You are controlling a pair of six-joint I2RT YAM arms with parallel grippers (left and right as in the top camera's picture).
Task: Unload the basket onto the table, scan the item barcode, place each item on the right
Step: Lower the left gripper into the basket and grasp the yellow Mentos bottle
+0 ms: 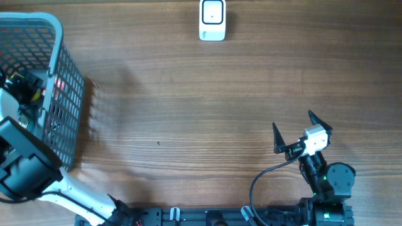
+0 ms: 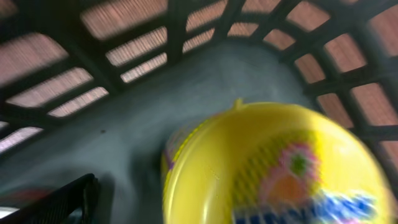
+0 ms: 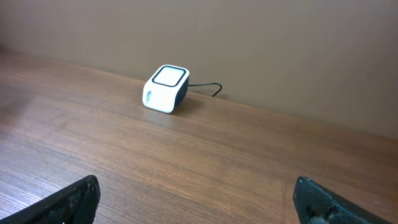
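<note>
- Inside the basket [image 1: 63,94], at its grey floor, lies the yellow item [image 2: 273,168], a round-edged thing with a pink, green and blue printed label. The left wrist view is blurred, so the print cannot be read and no barcode can be made out.
- Reaching down into the basket from its near side, the left arm puts the left gripper [image 1: 22,88] in among the mesh walls. Its jaws are spread wide and grasp nothing. Only one black finger [image 2: 62,199] shows, apart from the item with bare basket floor between them.
- Well to the right of the basket, toward the far edge of the wooden table [image 1: 188,113], the white barcode scanner [image 1: 212,20] stands with its window facing up. A dark cable [image 3: 208,87] runs from its back.
- Far to the right of the basket, toward the near edge of the table, the right gripper [image 1: 293,123] hangs over bare wood. It is released, fingers wide apart, with nothing between them.
- The right gripper is farther from the basket than the scanner is, and its wrist camera looks across the table at the scanner.
</note>
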